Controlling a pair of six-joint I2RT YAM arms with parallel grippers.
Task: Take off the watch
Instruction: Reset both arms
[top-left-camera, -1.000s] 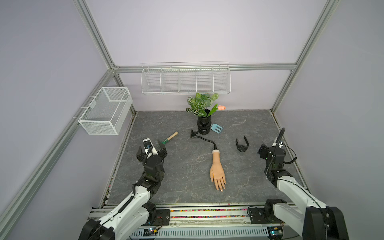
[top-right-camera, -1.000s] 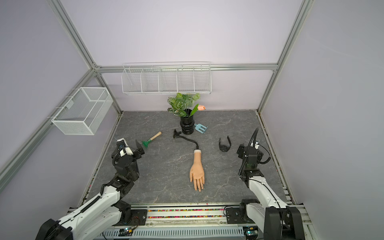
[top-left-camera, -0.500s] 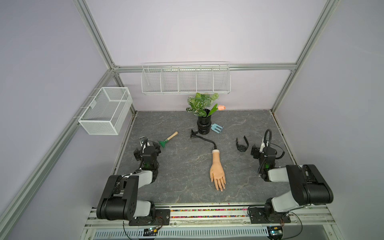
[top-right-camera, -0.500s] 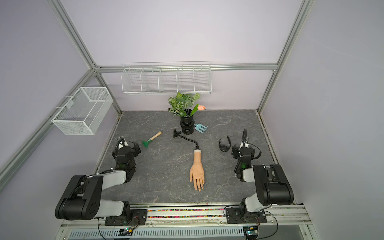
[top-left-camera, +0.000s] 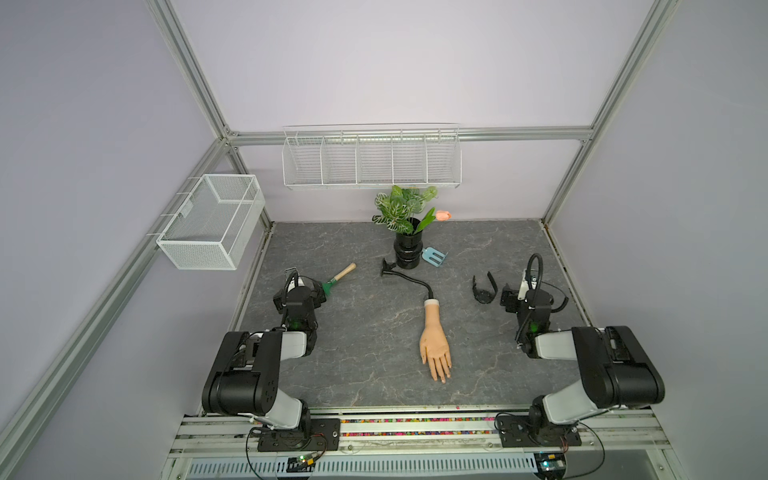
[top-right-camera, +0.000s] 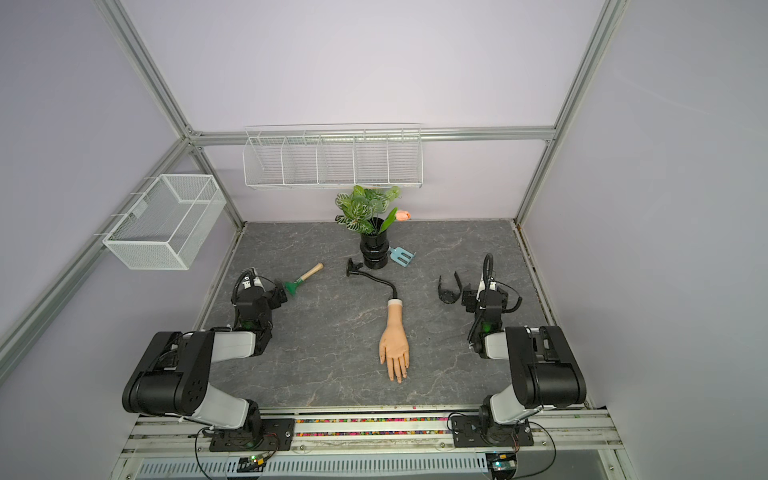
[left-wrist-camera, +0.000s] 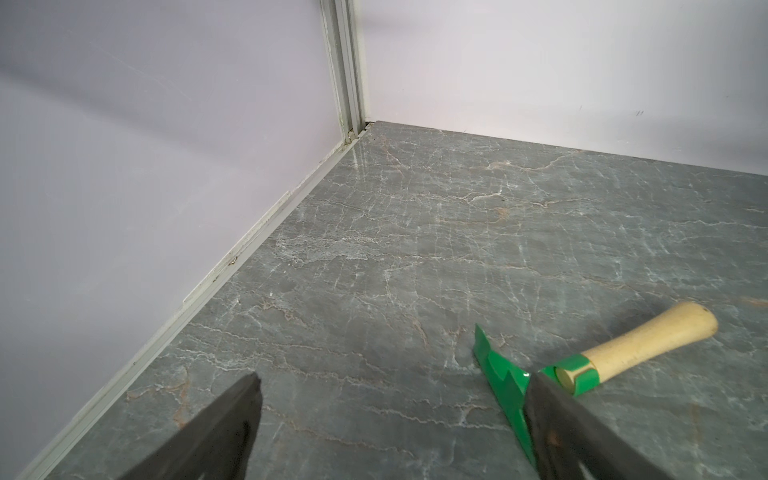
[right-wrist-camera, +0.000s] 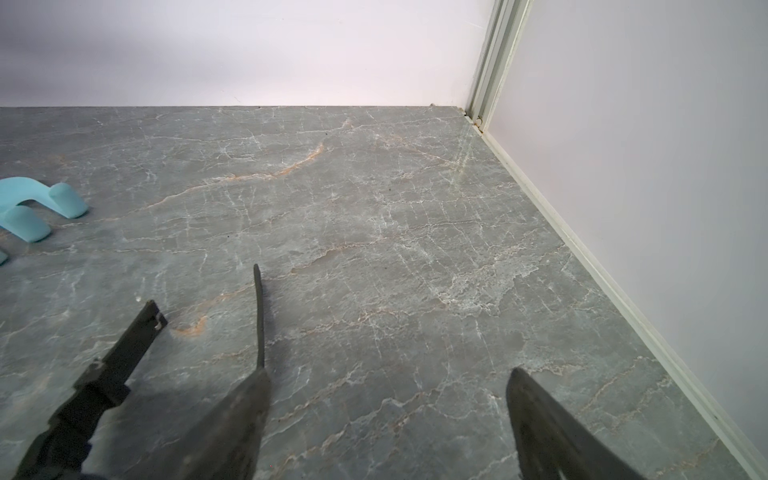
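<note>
The grey marbled table (top-left-camera: 365, 332) carries everything. Both arms are folded low: the left gripper (left-wrist-camera: 395, 415) at nine o'clock and the right gripper (right-wrist-camera: 386, 415) at three o'clock each stand wide apart, empty. The mannequin hand (top-left-camera: 434, 343) lies at centre, wrist bare. The watch (top-left-camera: 484, 289) lies unstrapped just beside the right gripper, toward centre.

A black vase (top-left-camera: 407, 251) of greenery stands on the grey marbled surface (top-left-camera: 353, 332); a blue fork head (top-left-camera: 434, 256) lies just beside it; a green wooden-handled rake (top-left-camera: 338, 279) lies apart; two white wire baskets (top-left-camera: 371, 157) hang on the walls.
</note>
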